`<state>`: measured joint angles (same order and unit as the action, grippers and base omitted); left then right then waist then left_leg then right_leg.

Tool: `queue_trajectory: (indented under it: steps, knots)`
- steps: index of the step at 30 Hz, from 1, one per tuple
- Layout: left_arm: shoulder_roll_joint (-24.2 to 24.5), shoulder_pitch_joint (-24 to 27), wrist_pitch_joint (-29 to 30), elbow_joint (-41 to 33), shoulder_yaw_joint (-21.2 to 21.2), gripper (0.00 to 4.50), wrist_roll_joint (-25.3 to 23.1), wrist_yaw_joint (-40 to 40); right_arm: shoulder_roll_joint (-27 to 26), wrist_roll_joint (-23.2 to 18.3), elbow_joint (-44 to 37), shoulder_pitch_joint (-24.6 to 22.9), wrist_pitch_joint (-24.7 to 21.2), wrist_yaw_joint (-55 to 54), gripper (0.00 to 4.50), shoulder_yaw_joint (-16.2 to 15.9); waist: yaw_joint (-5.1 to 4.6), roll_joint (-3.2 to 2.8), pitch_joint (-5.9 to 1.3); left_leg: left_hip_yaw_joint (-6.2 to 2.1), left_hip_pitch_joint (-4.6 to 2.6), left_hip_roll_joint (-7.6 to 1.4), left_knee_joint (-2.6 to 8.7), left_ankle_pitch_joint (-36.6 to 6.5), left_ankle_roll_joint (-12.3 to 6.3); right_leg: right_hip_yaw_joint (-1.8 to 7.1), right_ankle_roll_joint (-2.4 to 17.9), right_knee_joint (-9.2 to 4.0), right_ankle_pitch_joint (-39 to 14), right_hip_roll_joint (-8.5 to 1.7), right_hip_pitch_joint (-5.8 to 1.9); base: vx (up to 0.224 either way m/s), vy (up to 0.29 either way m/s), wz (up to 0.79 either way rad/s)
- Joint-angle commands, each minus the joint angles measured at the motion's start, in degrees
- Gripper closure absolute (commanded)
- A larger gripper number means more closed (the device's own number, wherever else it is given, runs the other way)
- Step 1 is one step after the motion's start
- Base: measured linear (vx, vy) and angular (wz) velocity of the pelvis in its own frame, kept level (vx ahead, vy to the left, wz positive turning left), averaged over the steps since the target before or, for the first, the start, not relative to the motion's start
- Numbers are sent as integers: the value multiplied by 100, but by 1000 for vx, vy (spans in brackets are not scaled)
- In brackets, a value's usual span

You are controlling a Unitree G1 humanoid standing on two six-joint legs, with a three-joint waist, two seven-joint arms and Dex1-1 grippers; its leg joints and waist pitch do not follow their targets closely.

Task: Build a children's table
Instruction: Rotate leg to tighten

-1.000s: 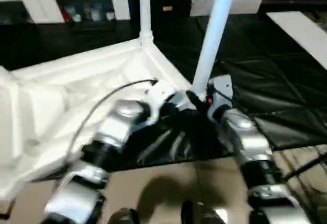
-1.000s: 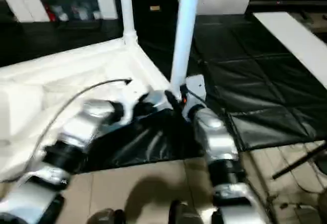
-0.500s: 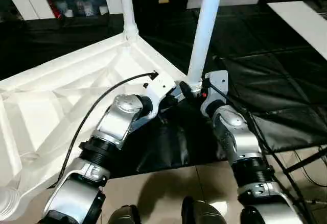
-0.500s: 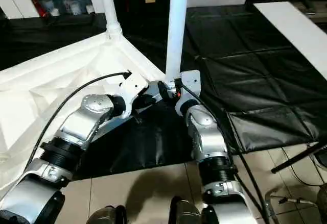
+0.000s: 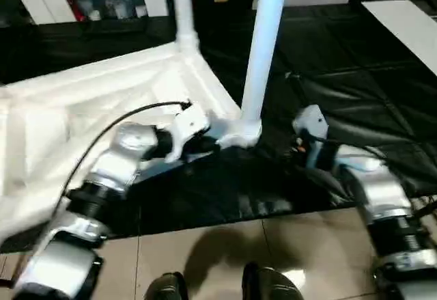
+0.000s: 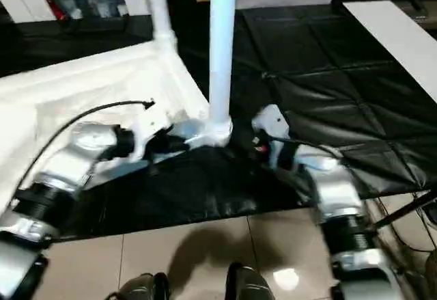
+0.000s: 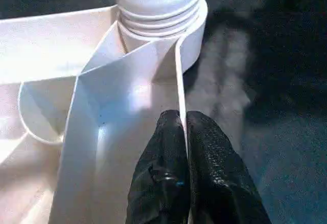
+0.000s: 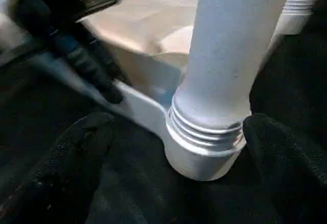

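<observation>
The children's table top [image 5: 102, 102] lies upside down on the black workbench, ribs up. One white leg [image 5: 183, 13] stands in the far corner socket. A second leg [image 5: 263, 40] stands upright in the near corner socket [image 8: 204, 152], its threaded base [image 7: 158, 4] seated. My left gripper [image 7: 183, 119] is shut on the thin rim wall of the top, just beside that socket. To the right of the leg, my right gripper [image 8: 179, 122] is open; its fingers [image 8: 76, 147] stand off either side of the socket and touch nothing.
Black padded sheets [image 5: 355, 61] cover the bench to the right. A white board [image 5: 403, 26] lies at the far right. Beige floor tiles [image 5: 205, 252] and my feet are below the bench's near edge. A shelf [image 5: 106, 3] with small items stands behind.
My right gripper has opened and let go of the near leg. The left gripper keeps its pinch on the rim. The camera view has shifted.
</observation>
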<state>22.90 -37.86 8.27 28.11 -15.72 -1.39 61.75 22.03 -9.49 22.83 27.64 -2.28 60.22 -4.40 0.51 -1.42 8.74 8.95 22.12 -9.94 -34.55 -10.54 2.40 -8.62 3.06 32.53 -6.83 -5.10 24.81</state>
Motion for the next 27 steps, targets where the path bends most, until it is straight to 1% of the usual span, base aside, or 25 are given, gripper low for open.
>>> queue_trajectory:
  steps: [1, 2, 4, 5, 6, 7, 8, 9, 10, 11, 12, 13, 14, 17, 18, 21, 23, 25, 26, 27]
  knots:
    - [102, 46, -305, 51, -319, 450, -50, 571, 73, -55, 9, 184, 17, 357, 7, -110, 26, 74, -546, -96, -62, -288, 368, -1101, -715, 371, 640, -475, -2591, -426, -451, 0, 0, 0]
    - [220, 52, -543, 86, -406, 450, -21, 917, 157, -17, 114, 267, 102, 572, 7, -198, 44, 65, -555, -95, -64, -295, 369, -1044, -727, 379, 711, -451, -2466, -430, -447, 0, 0, 0]
    - [299, 55, -601, 85, -433, 450, 39, 1182, 223, -24, 168, 328, 100, 835, 7, -294, 78, 55, -570, -81, -70, -316, 367, -906, -756, 400, 829, -401, -2179, -427, -443, 0, 0, 0]
    - [326, 48, -630, 86, -443, 450, 53, 1276, 250, -29, 188, 351, 99, 947, 7, -336, 95, 51, -577, -82, -62, -327, 368, -852, -775, 404, 878, -376, -2064, -426, -453, 0, 0, 0]
    - [356, 38, -669, 91, -456, 450, 67, 1382, 284, -35, 213, 378, 102, 1075, 7, -385, 156, 43, -589, -67, -79, -344, 368, -775, -808, 414, 1015, -340, -1814, -423, -439, 0, 0, 0]
    - [385, 33, -694, 90, -475, 450, 71, 1467, 298, -30, 235, 397, 111, 1145, 7, -418, 170, 63, -591, -57, -76, -346, 365, -753, -817, 423, 1037, -337, -1750, -429, -442, 0, 0, 0]
    - [416, 17, -754, 115, -510, 450, 69, 1561, 323, -28, 270, 424, 113, 1243, 7, -464, 193, 55, -595, -60, -84, -351, 367, -725, -819, 424, 1071, -317, -1690, -430, -439, 0, 0, 0]
    - [477, -6, -854, 137, -584, 450, 62, 1734, 343, -16, 341, 483, 101, 1407, 23, -552, 219, 88, -608, -53, -67, -349, 363, -668, -843, 427, 1102, -304, -1602, -435, -458, 0, 0, 0]
    - [477, -6, -854, 137, -584, 450, 62, 1734, 343, -16, 341, 483, 101, 1407, 23, -552, 230, 85, -608, -58, -62, -344, 363, -650, -847, 422, 1106, -289, -1599, -436, -464, 0, 0, 0]
    - [494, -21, -905, 163, -606, 450, 67, 1812, 348, -17, 379, 512, 100, 1484, 37, -582, 235, 83, -605, -53, -53, -343, 362, -651, -847, 426, 1096, -295, -1624, -442, -470, 0, 0, 0]
    - [509, -39, -977, 183, -636, 450, 66, 1896, 336, -29, 424, 551, 98, 1583, 37, -613, 244, 91, -596, -47, -63, -337, 363, -732, -795, 422, 1035, -325, -1830, -447, -464, 0, 0, 0]
    - [510, -57, -1041, 225, -640, 450, 69, 1943, 328, -37, 464, 580, 105, 1633, 58, -623, 248, 90, -587, -45, -62, -332, 365, -766, -775, 421, 1014, -336, -1915, -445, -460, 0, 0, 0]
    - [505, -70, -1071, 247, -642, 450, 70, 1968, 320, -38, 489, 604, 104, 1686, 63, -647, 254, 102, -583, -39, -67, -320, 365, -832, -728, 419, 949, -362, -2090, -448, -463, 0, 0, 0]
    - [481, -100, -1141, 311, -639, 450, 66, 2031, 295, -21, 564, 647, 142, 1775, 88, -705, 262, 95, -576, -49, -87, -331, 374, -890, -642, 414, 846, -382, -2315, -446, -448, 0, 0, 0]
    - [471, -108, -1161, 331, -640, 450, 63, 2042, 283, -19, 591, 657, 161, 1787, 100, -717, 264, 96, -580, -48, -82, -329, 374, -866, -632, 418, 839, -379, -2294, -442, -448, 0, 0, 0]
    - [456, -112, -1190, 350, -648, 450, 65, 2050, 270, -22, 629, 671, 184, 1818, 113, -733, 271, 106, -599, -49, -69, -329, 370, -806, -641, 416, 850, -363, -2202, -444, -461, 0, 0, 0]
    - [447, -113, -1221, 371, -647, 450, 61, 2058, 267, -12, 659, 681, 201, 1858, 145, -733, 276, 96, -608, -50, -71, -337, 368, -744, -669, 417, 917, -345, -2052, -437, -457, 0, 0, 0]
    - [436, -120, -1259, 406, -650, 450, 50, 2059, 277, 8, 690, 688, 228, 1897, 149, -746, 274, 99, -611, -49, -72, -339, 367, -785, -675, 412, 926, -345, -2045, -432, -457, 0, 0, 0]
    - [433, -120, -1277, 421, -652, 450, 42, 2056, 282, 10, 694, 686, 236, 1913, 158, -756, 274, 109, -612, -47, -71, -334, 366, -810, -664, 415, 917, -350, -2071, -438, -462, 0, 0, 0]
    - [433, -120, -1282, 425, -652, 450, 39, 2055, 283, 10, 694, 684, 236, 1917, 177, -759, 277, 108, -611, -48, -73, -334, 368, -811, -656, 415, 914, -350, -2089, -441, -462, 0, 0, 0]
